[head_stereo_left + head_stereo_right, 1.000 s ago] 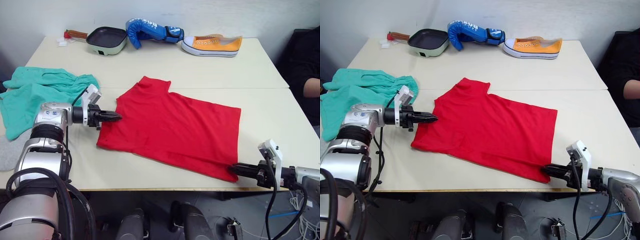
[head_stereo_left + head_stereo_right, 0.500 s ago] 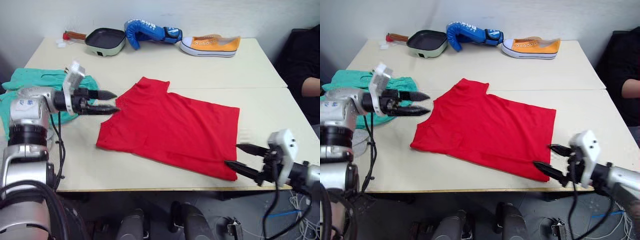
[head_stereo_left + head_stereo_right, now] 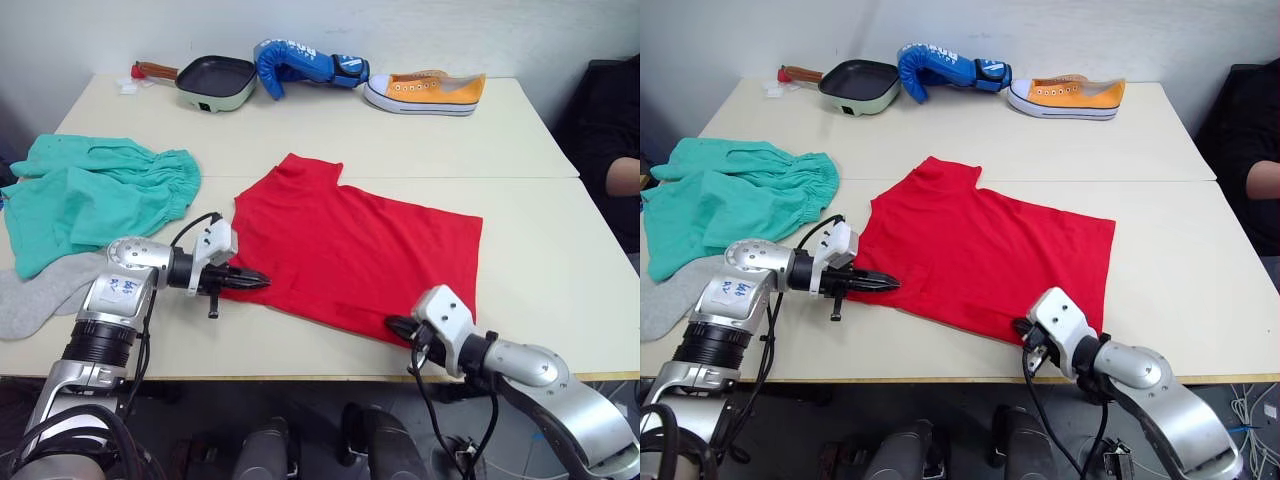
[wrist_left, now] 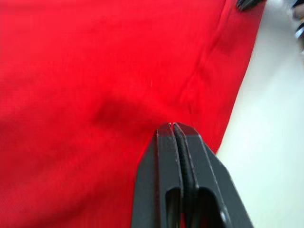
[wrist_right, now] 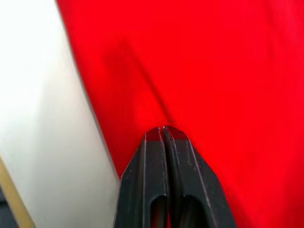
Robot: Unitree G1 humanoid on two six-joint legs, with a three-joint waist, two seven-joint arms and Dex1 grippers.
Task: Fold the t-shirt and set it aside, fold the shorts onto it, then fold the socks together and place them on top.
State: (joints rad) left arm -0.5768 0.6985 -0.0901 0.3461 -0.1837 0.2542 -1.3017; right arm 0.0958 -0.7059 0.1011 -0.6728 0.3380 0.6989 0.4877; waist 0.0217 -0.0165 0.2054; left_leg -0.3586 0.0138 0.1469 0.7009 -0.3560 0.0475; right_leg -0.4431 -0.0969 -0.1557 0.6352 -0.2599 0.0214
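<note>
The red t-shirt (image 3: pixel 350 250) lies spread flat in the middle of the table. My left gripper (image 3: pixel 257 281) is shut at the shirt's near left edge, and in the left wrist view its fingertips (image 4: pixel 173 129) press together on red cloth with a crease beside them. At the near hem my right gripper (image 3: pixel 396 324) is also shut, and a crease runs to its fingertips (image 5: pixel 164 130). Bunched at the far left are the teal shorts (image 3: pixel 90 195). Two grey socks lie just in front of them.
Along the table's far edge stand a green frying pan (image 3: pixel 213 80), a blue boxing glove (image 3: pixel 300 65) and an orange sneaker (image 3: pixel 425 92). A person's arm (image 3: pixel 622 175) shows at the right edge. Bare table (image 3: pixel 560 250) lies right of the shirt.
Half a second ago both grippers stood open off the shirt's corners. The left has come down to the near left edge, the right has moved left along the hem, and both have shut.
</note>
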